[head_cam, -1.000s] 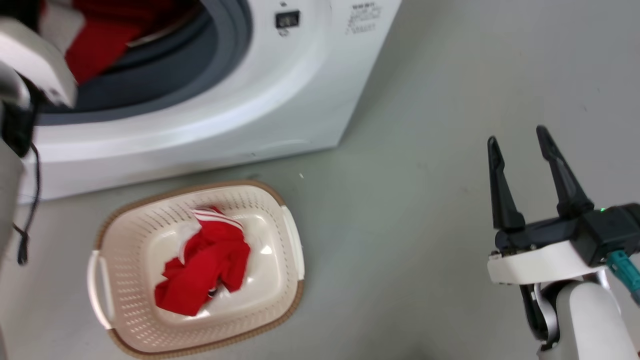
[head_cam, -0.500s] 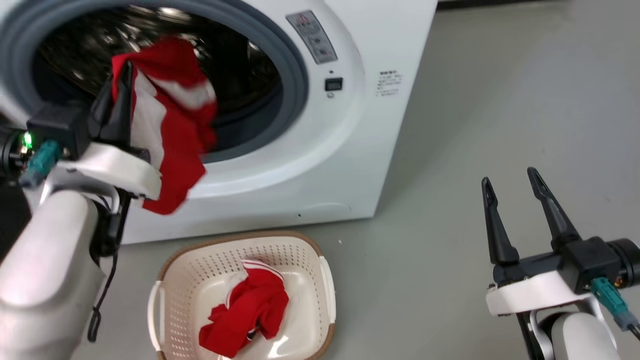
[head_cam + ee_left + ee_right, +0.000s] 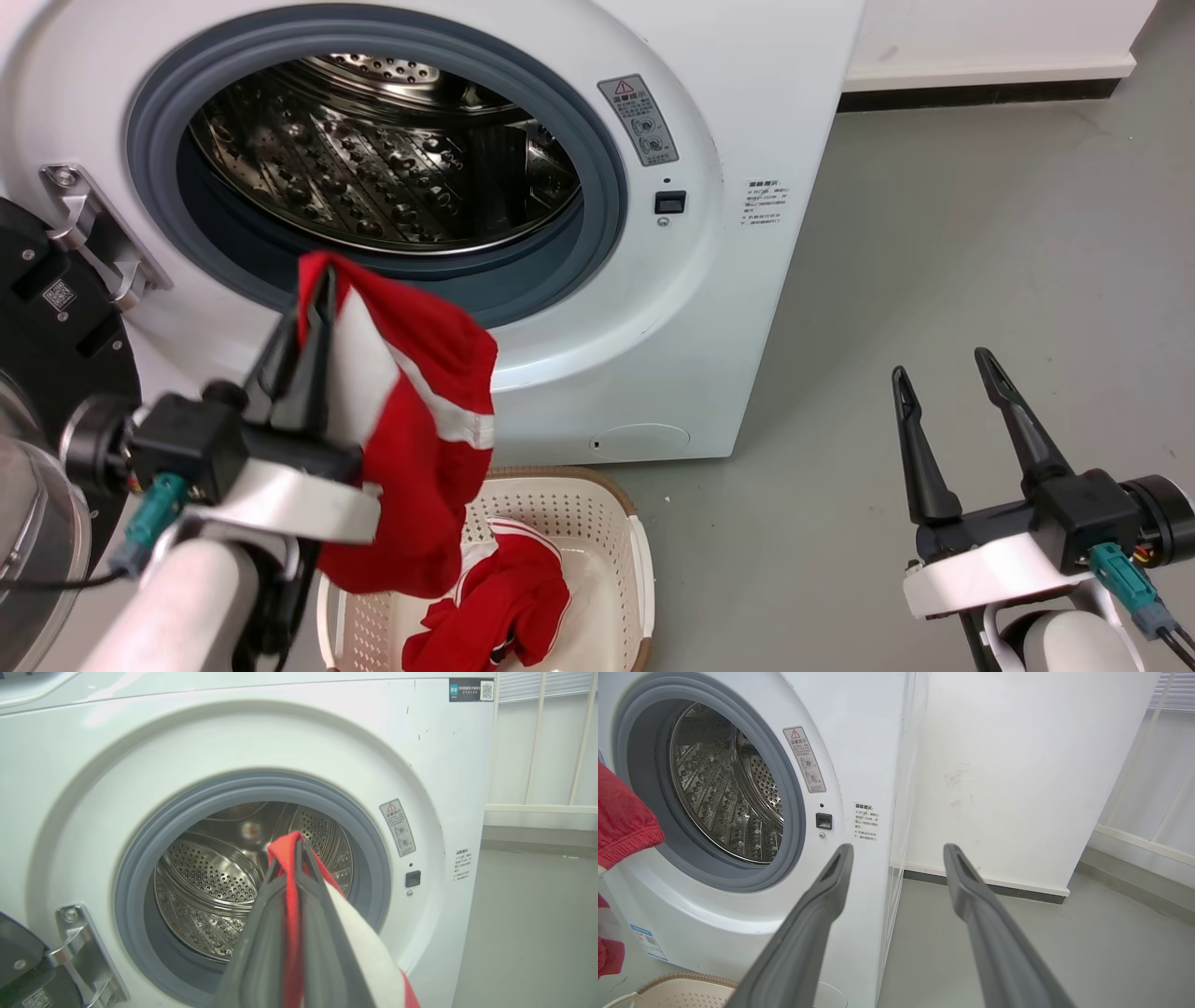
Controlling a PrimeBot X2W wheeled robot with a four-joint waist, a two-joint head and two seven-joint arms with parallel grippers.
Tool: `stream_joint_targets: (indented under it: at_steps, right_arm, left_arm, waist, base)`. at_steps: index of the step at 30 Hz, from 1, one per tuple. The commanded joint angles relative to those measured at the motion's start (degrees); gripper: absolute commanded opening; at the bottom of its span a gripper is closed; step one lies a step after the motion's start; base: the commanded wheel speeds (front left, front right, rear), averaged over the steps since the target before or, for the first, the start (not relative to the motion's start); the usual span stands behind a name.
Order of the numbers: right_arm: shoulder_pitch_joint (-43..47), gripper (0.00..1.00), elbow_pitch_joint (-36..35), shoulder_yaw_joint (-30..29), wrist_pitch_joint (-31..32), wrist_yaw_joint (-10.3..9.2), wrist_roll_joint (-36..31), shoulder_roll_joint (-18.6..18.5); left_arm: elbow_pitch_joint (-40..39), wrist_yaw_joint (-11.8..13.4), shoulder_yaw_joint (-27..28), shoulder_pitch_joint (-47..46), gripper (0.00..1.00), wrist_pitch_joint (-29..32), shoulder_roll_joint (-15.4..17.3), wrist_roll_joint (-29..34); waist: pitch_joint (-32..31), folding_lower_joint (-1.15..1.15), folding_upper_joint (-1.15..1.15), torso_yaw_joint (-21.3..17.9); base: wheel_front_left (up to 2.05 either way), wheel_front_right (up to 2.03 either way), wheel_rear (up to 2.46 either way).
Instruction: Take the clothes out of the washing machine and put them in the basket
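Head view: the left gripper (image 3: pixel 316 285) is clamped on a red garment (image 3: pixel 420 448) with white panels. The cloth is pinched between its two dark fingers close to their tips and drapes down the right side of the wrist. The garment hangs outside the washing machine (image 3: pixel 709 280), in front of the lower part of its grey ring (image 3: pixel 602 187). Its lower end hangs over the left part of the basket (image 3: pixel 640 560); whether it touches the basket cannot be told. The basket stands on the floor (image 3: pixel 934 233) just before the machine's front, and a second red garment (image 3: pixel 509 597) with white stripes lies crumpled inside it. The door (image 3: pixel 56 336) stands swung open at the left, and the steel drum (image 3: pixel 373 177) shows through the mouth.

From the left wrist, the left gripper (image 3: pixel 290 849) has a red fold (image 3: pixel 292 891) squeezed between its closed fingers, with a white panel falling to their right.

The right gripper (image 3: pixel 943 366) is released, its fingers spread above the floor to the right of the machine, well apart from both garments. Its own camera shows the spread right gripper (image 3: pixel 897 851) and the held garment's hem (image 3: pixel 621 826) at the left edge.
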Motion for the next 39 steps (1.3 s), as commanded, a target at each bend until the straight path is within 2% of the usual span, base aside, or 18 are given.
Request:
stream_joint_targets:
  at_steps: [1,8,10,11,18,24,30,39]
  right_arm:
    - [0.68,1.00,-0.27,0.08,-0.14,-0.08,-0.48,0.05]
    - [-0.04,1.00,-0.68,0.60,-0.14,-0.08,-0.60,0.06]
    - [-0.51,1.00,-0.76,0.88,-0.14,-0.08,-0.65,0.05]
    - [-1.71,1.00,-1.03,1.24,-0.14,-0.08,-0.52,0.06]
    - [-4.11,1.00,-2.06,1.81,-0.14,-0.08,-0.01,0.07]
    - [-6.46,1.00,-3.29,1.35,-0.14,-0.08,0.51,0.06]
    - [-8.70,1.00,-4.39,1.22,-0.13,-0.08,1.67,0.07]
    - [-10.24,1.00,-5.56,0.34,-0.13,-0.08,2.78,0.07]
  left_arm:
    - [-0.34,0.04,-0.28,1.36,0.00,0.02,0.06,-0.32]
    - [2.58,-1.06,-2.49,5.26,0.00,0.34,-0.42,-1.18]
    - [4.29,-1.91,-3.15,5.82,0.00,0.28,-1.75,-2.35]
    - [8.78,-2.86,-4.14,5.59,0.00,0.15,-2.40,-2.20]
    - [23.60,-7.99,-5.49,1.72,0.00,-0.13,-3.98,-2.01]
    - [36.82,-10.28,-5.96,-4.46,0.00,-0.20,-4.55,-0.53]
    - [48.50,-11.60,-6.35,-11.08,0.00,-0.18,-5.51,0.86]
    - [58.67,-11.96,-5.39,-17.95,0.00,-0.13,-7.46,1.61]
  waist:
    - [0.09,0.01,-0.01,-0.01]
    - [2.36,0.01,-0.01,-0.55]
    - [3.29,0.01,-0.01,-1.03]
    - [5.23,0.01,-0.01,-2.05]
    - [11.72,0.01,-0.01,-5.04]
    - [18.89,0.01,-0.01,-7.59]
    - [25.25,0.01,-0.01,-10.31]
    - [31.65,0.01,-0.01,-12.38]
  base:
    - [0.00,0.00,0.00]
    - [0.00,0.00,0.00]
    - [0.00,0.00,0.00]
    - [0.00,0.00,0.00]
    - [0.00,0.00,0.00]
    - [0.00,0.00,0.00]
    - [0.00,0.00,0.00]
    - [0.00,0.00,0.00]
